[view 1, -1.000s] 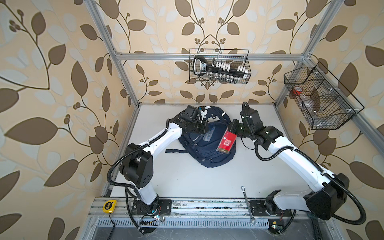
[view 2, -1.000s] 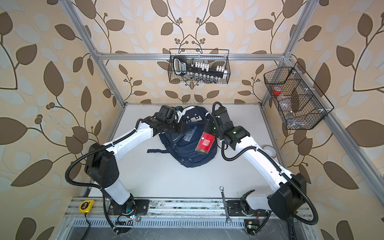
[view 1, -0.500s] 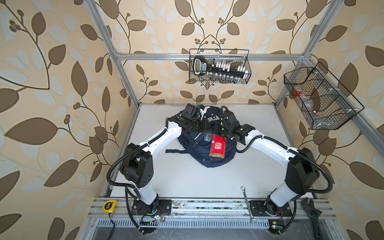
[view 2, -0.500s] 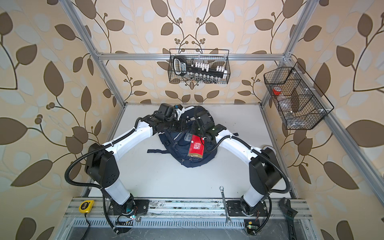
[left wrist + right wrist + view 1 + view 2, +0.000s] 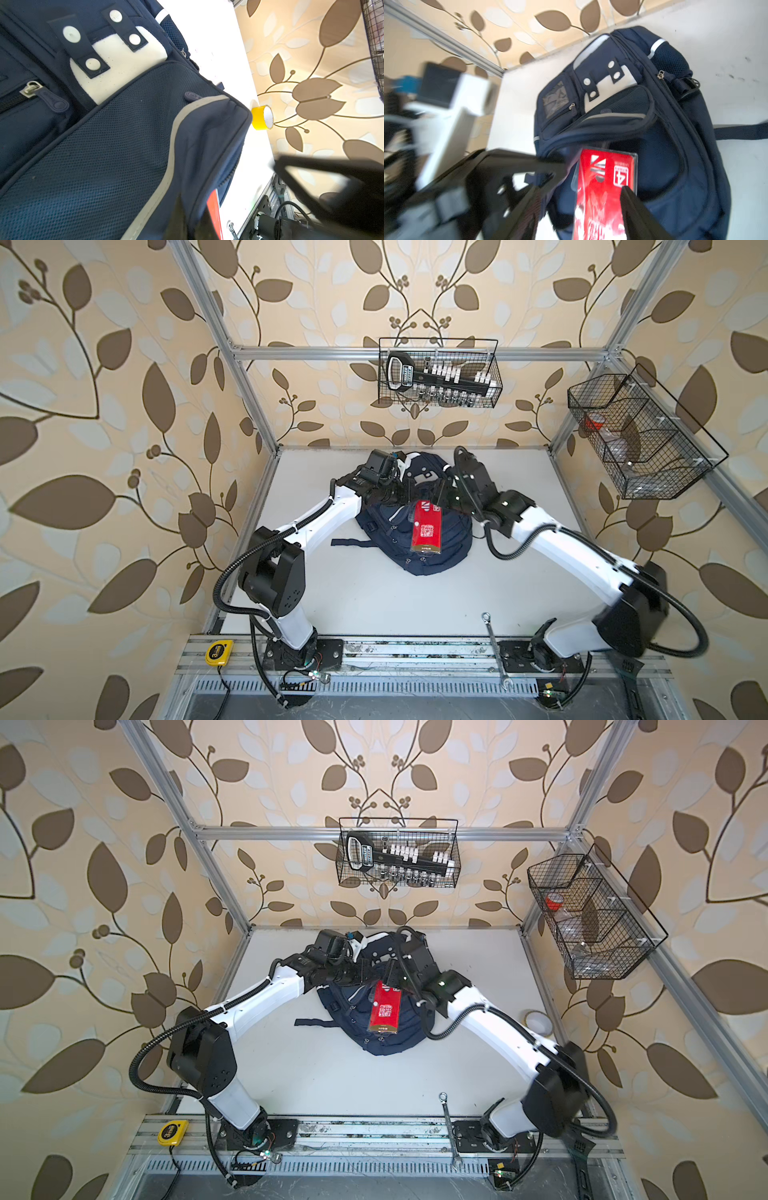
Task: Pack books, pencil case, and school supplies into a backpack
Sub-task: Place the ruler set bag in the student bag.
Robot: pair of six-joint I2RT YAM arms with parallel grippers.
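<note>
**Right wrist view: box at the backpack mouth, grip released or releasing**

Finding 1. The right end effector (image 5: 591, 176) has its jaws well apart, one on each side of the red-labelled box (image 5: 604, 166). One fingertip overlaps the box's edge. Motion blur hides whether either pad touches it.

Finding 2. The left end effector (image 5: 407, 494) is closed. By the left wrist view it pinches the fabric rim of the backpack (image 5: 675, 145) and holds the flap up, so the compartment gapes.

Finding 3. The box has its leading end at the open mouth, just below the lifted rim. In both top views most of its length lies over the backpack's front, pointing toward the robot's base. It is not yet inside.

Finding 4. The backpack lies flat on the worktop (image 5: 374, 593), between the two arms. A yellow tape roll (image 5: 262, 117) stands apart by the wall and is no part of the job. No books, pencil case or calculator show in any view, and whether they are already packed cannot be told.

Recommendation. The step in hand appears to be seating the box.
- Keep the left pinch high and steady so the mouth does not sag shut.
- Use the right fingers to nudge the box's trailing end along its length, deeper under the flap.
- Do not press down, as the hard plastic could slide off the sloped fabric.
- Let the flap go only when the box is fully in.
</note>
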